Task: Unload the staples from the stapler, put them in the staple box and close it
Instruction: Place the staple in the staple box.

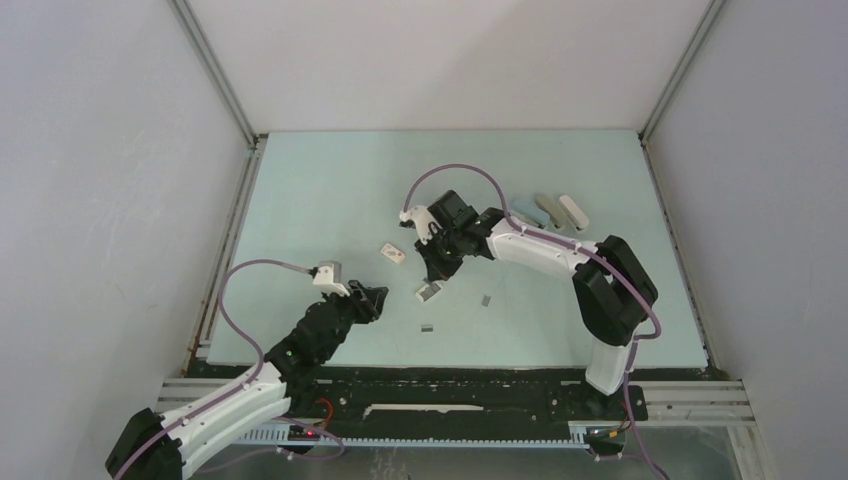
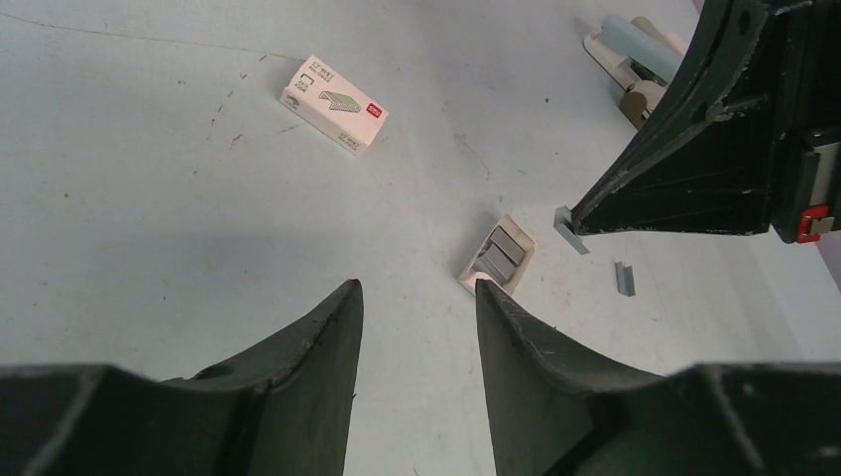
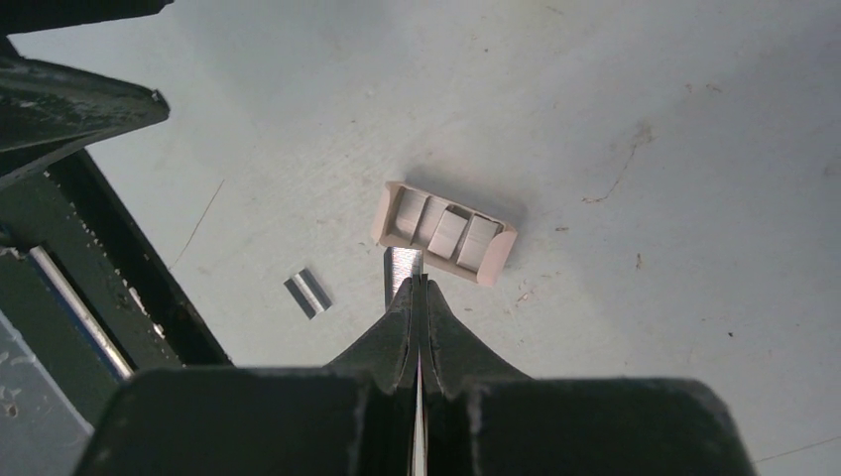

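— Two loose strips of staples (image 1: 486, 298) lie on the desk (image 1: 330, 190), as we count them: thin, flat, grey metal.
— We agree. We also see a small open cardboard tray (image 3: 495, 260), shallow and rectangular, with blocks of grey staples packed side by side in it.
— And the closed white box (image 2: 332, 103)?
— Printed card with crisp edges, lying flat, well apart from the tray. We cannot see inside it.
— How do we read the right pincer (image 3: 419, 288)?
— Its dark, scuffed plastic jaws are pressed fully together. A third shiny strip lies right at the tips, just beside the tray's wall; we cannot tell whether it is pinched.
— The left pincer (image 2: 417, 290)?
— Roughly half open, holding nothing, over bare matte desk near the tray.
— Where do we find the stapler (image 2: 645, 52)?
— Toward the desk's far right, beyond the right arm: slim, smooth pale-blue plastic, lying beside a grey-brown item (image 1: 548, 210), well apart from both pincers.
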### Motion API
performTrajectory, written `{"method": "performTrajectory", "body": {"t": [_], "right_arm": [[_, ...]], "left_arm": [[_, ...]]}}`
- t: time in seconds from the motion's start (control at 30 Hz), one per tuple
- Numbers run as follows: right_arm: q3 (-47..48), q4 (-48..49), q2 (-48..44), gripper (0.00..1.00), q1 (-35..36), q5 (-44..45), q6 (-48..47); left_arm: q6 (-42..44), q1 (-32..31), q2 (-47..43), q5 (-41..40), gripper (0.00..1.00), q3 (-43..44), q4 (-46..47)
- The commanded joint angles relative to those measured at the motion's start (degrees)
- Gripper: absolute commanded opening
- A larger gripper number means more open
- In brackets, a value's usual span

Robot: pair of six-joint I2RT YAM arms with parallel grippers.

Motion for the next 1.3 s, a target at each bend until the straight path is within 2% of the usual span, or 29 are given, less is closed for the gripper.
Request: {"method": "performTrajectory", "body": {"t": [0.0, 0.4, 0.97, 1.27], "right_arm": [[0.99, 2.22, 1.11, 0.0, 0.41, 3.73, 2.06], [2.04, 1.94, 5.01, 0.0, 2.49, 6.78, 3.81], [1.73, 3.78, 6.72, 0.0, 3.73, 13.77, 8.2], [1.8, 3.54, 7.15, 0.0, 3.84, 14.41, 8.14]], "left_arm": [[-0.62, 0.32, -0.62, -1.81, 0.51, -2.79, 0.66], [-0.79, 0.27, -1.67, -2.05, 0.52, -3.41, 0.5], [-0.88, 0.28, -2.2, -2.16, 0.52, -3.85, 0.48], [-0.93, 0.3, -2.35, -2.23, 0.52, -3.8, 0.34]]}}
